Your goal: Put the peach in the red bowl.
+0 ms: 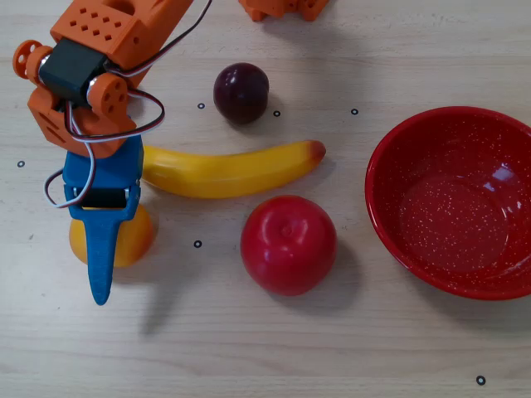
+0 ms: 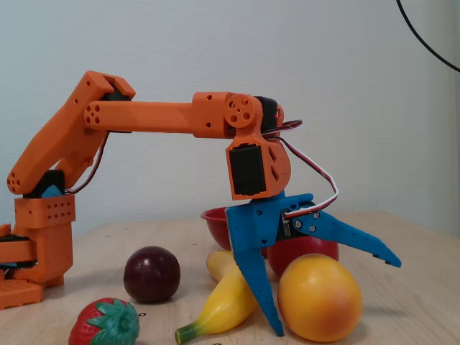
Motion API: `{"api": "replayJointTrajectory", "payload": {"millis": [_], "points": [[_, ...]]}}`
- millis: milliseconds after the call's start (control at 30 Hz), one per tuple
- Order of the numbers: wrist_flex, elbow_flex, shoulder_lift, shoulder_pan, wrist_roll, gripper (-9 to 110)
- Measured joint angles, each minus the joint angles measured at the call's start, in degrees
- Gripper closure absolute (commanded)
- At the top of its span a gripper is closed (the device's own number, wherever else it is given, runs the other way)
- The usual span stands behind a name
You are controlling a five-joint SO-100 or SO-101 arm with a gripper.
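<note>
Overhead view straight down, fixed view low, table-level, both close

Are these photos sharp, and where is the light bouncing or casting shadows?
Overhead view: sharp, white glare inside the red bowl, soft shadows below the apple and gripper. Fixed view: sharp too, even light, a highlight on the peach.
</note>
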Motion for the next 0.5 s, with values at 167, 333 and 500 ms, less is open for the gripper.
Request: {"api": "replayJointTrajectory", "payload": {"millis": [167, 333, 500], "points": [[0.00, -0.09, 0.00, 0.00, 0.00, 43], [0.53, -1.58, -0.88, 0.00, -2.11, 43], [0.53, -1.58, -0.88, 0.00, -3.87, 44]]}}
